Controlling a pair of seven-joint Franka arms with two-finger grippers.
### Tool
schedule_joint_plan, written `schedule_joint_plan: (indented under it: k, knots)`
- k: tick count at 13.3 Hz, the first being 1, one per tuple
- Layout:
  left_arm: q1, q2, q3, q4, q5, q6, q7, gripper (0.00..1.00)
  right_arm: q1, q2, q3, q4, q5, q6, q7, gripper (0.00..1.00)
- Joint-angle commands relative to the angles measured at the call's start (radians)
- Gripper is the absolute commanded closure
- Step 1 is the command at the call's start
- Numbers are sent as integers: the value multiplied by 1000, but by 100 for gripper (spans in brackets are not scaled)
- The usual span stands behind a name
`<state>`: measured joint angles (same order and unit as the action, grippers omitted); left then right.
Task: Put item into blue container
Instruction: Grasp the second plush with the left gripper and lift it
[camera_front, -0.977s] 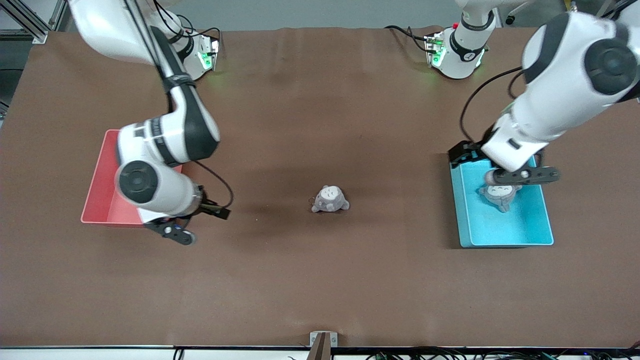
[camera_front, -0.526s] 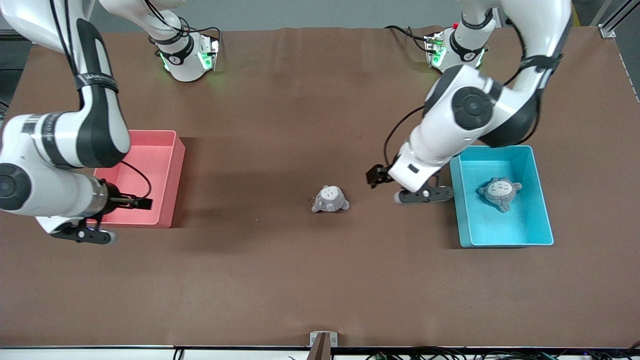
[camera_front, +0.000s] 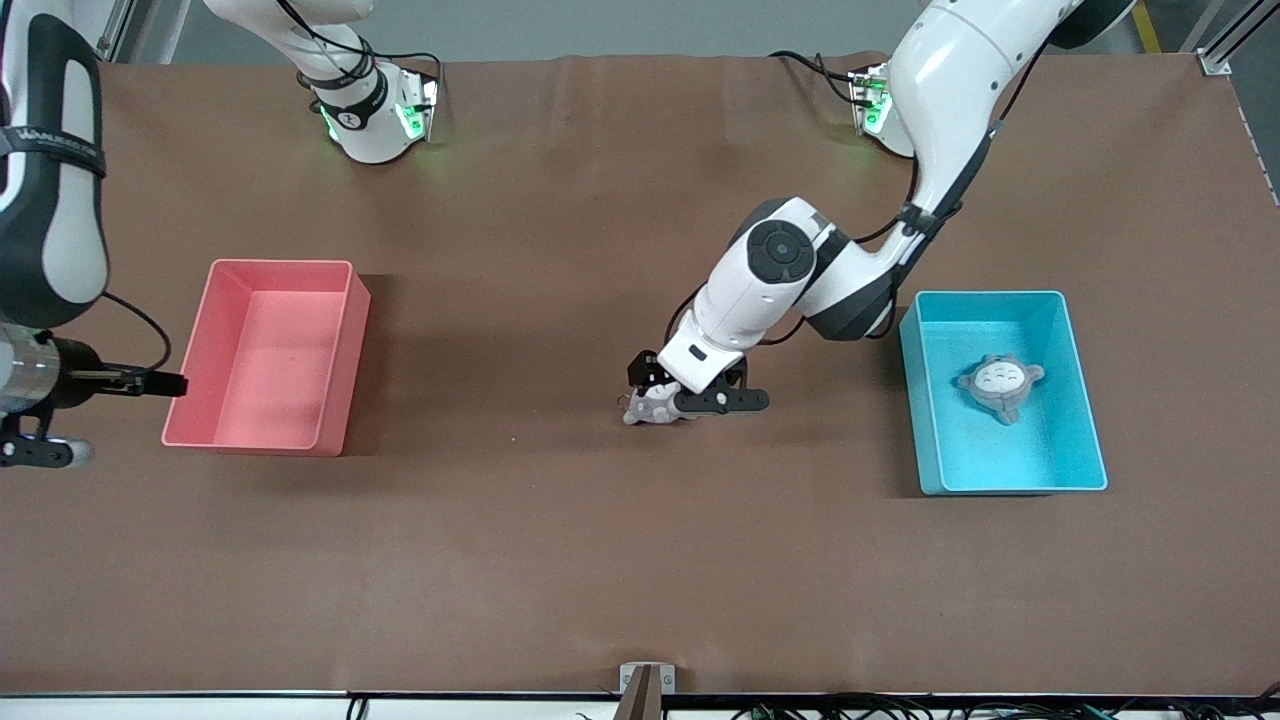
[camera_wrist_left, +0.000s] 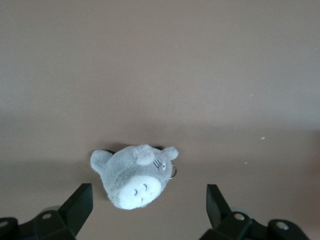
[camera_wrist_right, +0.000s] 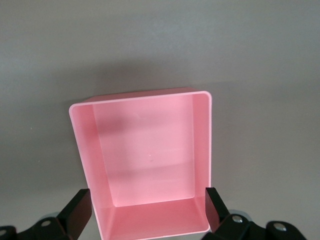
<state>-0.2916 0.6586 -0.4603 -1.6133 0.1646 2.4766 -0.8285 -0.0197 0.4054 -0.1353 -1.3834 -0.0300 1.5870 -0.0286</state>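
Observation:
A grey and white plush toy (camera_front: 648, 406) lies at the middle of the table. My left gripper (camera_front: 712, 402) hangs well above it, open; in the left wrist view the toy (camera_wrist_left: 132, 175) sits between the fingers (camera_wrist_left: 80, 204), closer to one of them and touching neither. The blue container (camera_front: 1010, 455) stands toward the left arm's end of the table, with a second grey plush (camera_front: 1000, 384) lying inside. My right gripper (camera_front: 42, 453) is open at the right arm's end, beside the pink bin (camera_front: 265, 380).
The pink bin (camera_wrist_right: 150, 155) holds nothing and shows in the lower middle of the right wrist view, under the open right gripper (camera_wrist_right: 146, 207). Both arm bases stand along the table edge farthest from the front camera. Bare brown table surrounds the toy.
My left arm swung from over the blue container, leaving a plush inside, to the plush at the table's middle. My right arm drew away past the pink bin toward its table end.

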Motion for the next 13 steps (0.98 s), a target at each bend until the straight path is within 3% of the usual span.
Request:
schedule_joint_plan:
  k: [1,8,13]
  knots:
    - [-18,41,5,15,44,5,-17,0,-16,-14,25,43,-11,-41,3,0]
    - [-90,99,78,18,44,65,-11,0,4,-36,34,38,7,-76,-3,0]
    - [-101,128,87,15,47,67,-9,0,9,-229,34,-193,7,17,-7,0]
